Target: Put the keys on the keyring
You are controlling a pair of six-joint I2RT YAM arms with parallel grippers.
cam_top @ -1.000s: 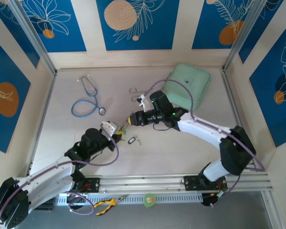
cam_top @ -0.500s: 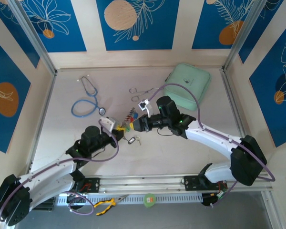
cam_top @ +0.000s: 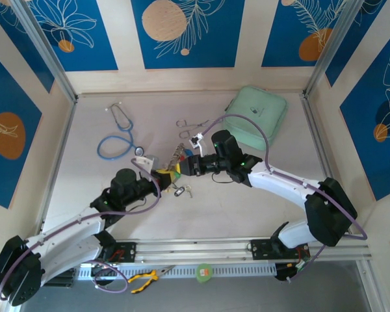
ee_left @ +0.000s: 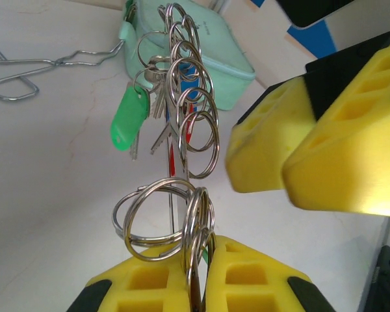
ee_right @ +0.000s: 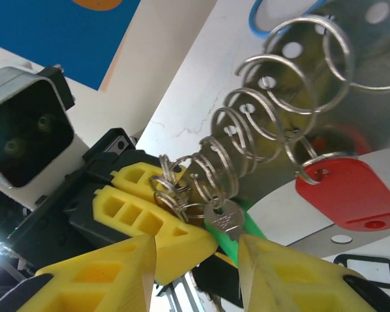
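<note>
Left claw (ee_left: 200,252) pinches the ringed strip (ee_left: 196,220), right claw (ee_right: 196,250) gaping close opposite.

Legible text: none. The mint-green pouch (cam_top: 255,116) carries a small dark printed mark, too small to read. The silver key (ee_right: 222,220) bears an embossed stamp, illegible.

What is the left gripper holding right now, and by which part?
The left gripper pinches a holed metal strip threaded with steel split rings carrying metal keys and plastic tags, by its end rings.
</note>
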